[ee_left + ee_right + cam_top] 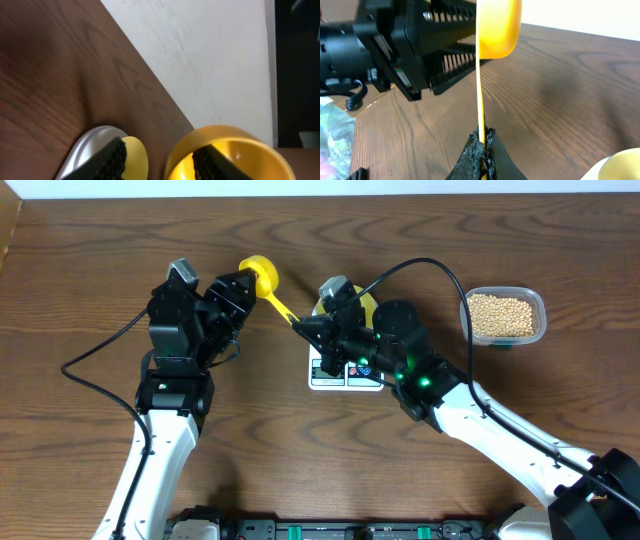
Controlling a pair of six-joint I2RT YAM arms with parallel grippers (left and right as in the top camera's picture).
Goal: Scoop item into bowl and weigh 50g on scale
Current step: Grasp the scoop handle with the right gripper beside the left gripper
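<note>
On the left of the wooden table (80,260), the left arm reaches toward the far middle. The left gripper (243,288) is at the round cup of a yellow scoop (262,276). In the left wrist view its jaws stand apart across the cup's wall. One finger (207,162) is inside the cup of the scoop (230,150) and the other (112,160) is outside it. A strip of bare wood shows between the outer finger and the wall, so the jaws are not clamped on it.

The scoop's thin handle runs from the cup toward the right and nearer, into the right gripper (300,325). In the right wrist view the right gripper (482,150) is pinched tight on the lower end of the handle. The handle rises straight up from it to the cup of the scoop (499,25), with the black body of the left arm just beside the cup.

Right of that, in the middle of the table, lies the white scale (330,380), its near edge with the buttons showing. The right arm covers most of it. The pale-yellow bowl (368,304) shows only as a sliver over the far part of the scale, behind the right gripper. Its rim (620,165) also shows at the lower right of the right wrist view.

At the far right, well apart from the scale, is a clear plastic tub (535,305). The tan beans (500,317) lie inside it.
</note>
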